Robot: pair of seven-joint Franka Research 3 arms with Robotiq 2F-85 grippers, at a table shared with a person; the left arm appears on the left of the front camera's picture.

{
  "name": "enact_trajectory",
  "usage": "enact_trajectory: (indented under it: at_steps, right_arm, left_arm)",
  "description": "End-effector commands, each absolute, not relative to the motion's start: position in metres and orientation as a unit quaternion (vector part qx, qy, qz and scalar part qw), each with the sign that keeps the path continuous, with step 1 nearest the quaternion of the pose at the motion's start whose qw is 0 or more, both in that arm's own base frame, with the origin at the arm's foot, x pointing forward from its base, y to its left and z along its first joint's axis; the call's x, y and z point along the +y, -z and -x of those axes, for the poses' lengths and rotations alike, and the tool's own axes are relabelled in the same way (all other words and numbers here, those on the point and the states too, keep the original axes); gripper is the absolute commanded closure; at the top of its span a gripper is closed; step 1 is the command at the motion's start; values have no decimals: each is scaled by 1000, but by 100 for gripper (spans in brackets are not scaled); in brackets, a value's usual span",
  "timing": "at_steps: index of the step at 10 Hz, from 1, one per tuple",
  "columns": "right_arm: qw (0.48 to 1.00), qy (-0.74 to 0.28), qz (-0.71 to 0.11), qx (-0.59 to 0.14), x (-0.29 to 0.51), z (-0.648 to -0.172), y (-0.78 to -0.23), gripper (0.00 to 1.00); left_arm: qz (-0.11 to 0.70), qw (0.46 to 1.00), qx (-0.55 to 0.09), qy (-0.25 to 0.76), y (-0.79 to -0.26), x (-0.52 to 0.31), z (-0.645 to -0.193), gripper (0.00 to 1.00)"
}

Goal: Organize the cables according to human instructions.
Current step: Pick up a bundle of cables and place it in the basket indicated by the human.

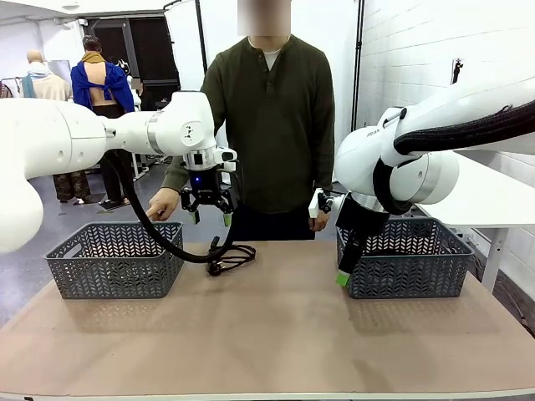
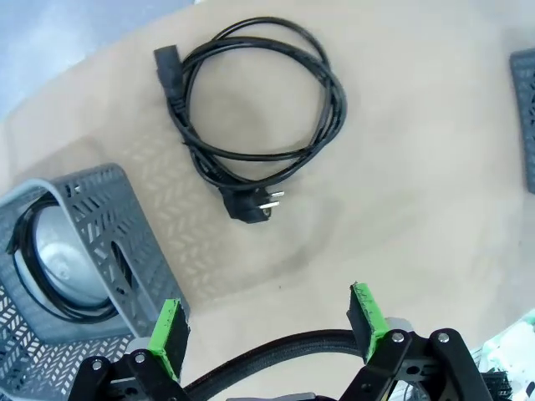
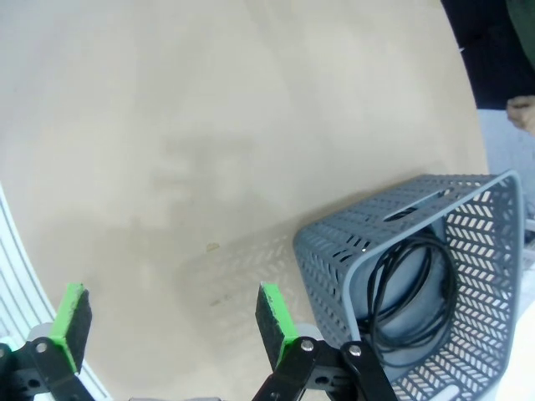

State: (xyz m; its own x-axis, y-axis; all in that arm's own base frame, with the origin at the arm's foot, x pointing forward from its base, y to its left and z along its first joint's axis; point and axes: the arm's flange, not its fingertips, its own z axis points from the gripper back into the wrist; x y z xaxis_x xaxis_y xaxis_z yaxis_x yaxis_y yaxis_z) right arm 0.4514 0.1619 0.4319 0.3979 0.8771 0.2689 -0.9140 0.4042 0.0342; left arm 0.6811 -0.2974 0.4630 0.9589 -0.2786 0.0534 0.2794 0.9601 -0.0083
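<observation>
Two grey plastic lattice baskets sit near the table's far corners, the left basket (image 1: 114, 259) and the right basket (image 1: 407, 259), each holding a coiled cord. Between them, near the far edge, lies a coiled thin black power cord (image 2: 251, 109). Above it hangs the left gripper (image 1: 211, 217), wide open and empty; the right gripper (image 3: 171, 326) gapes empty beside the right basket.

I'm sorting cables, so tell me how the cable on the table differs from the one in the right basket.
The cable on the table lies loose and flat, both plugs showing. The cable in the right basket sits coiled against the basket's wall, plugs unseen. Both are thin, black and coiled.
</observation>
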Motion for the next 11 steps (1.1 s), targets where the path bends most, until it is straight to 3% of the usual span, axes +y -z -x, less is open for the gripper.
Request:
enact_trajectory:
  at_steps: [1,11]
  right_arm:
    - [830,-542,-89,-102,162,-451,-432,0]
    - [830,-542,-89,-102,162,-451,-432,0]
  left_arm:
    - [-17,993,-12,120,-475,-297,-694,0]
    - [-5,991,-13,132,-463,-288,-683,0]
